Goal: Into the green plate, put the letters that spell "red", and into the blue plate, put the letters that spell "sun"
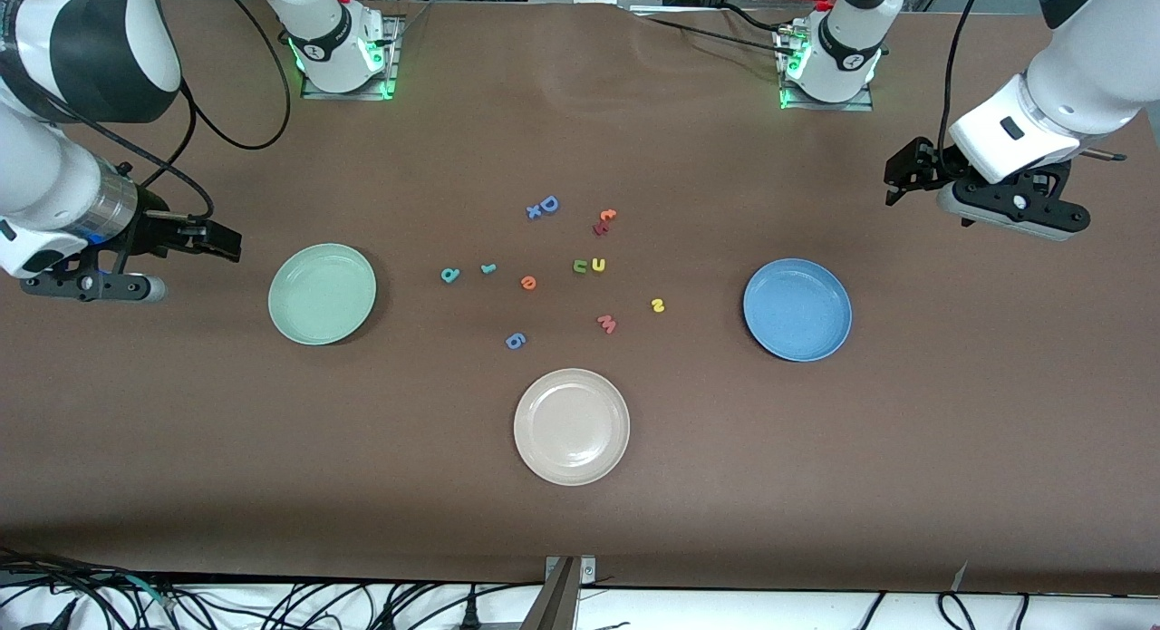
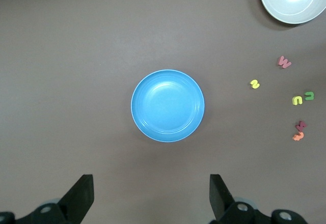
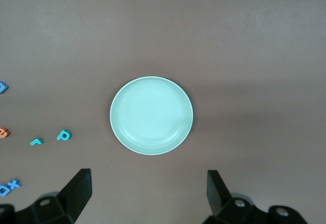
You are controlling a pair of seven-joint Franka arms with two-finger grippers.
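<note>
**Both arms poised at the table ends, letters unsorted**

The right gripper (image 1: 217,240) hangs over bare table at its own end, fingers spread and holding nothing; the green plate (image 1: 322,294) lies just inward of it. The left gripper (image 1: 902,172), likewise spread and unladen, hangs outward of the blue plate (image 1: 797,309). Between the plates, well apart from either gripper, lie the "d" (image 1: 449,274), "r" (image 1: 488,268), "e" (image 1: 528,283), "n" (image 1: 580,266), "u" (image 1: 598,265) and "s" (image 1: 658,305). Each plate seemingly sits within its nearer arm's reach.

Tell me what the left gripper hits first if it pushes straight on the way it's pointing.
Probably bare table. The open left gripper points down, and the blue plate lies just ahead of its fingertips, though depth is unclear.
</note>
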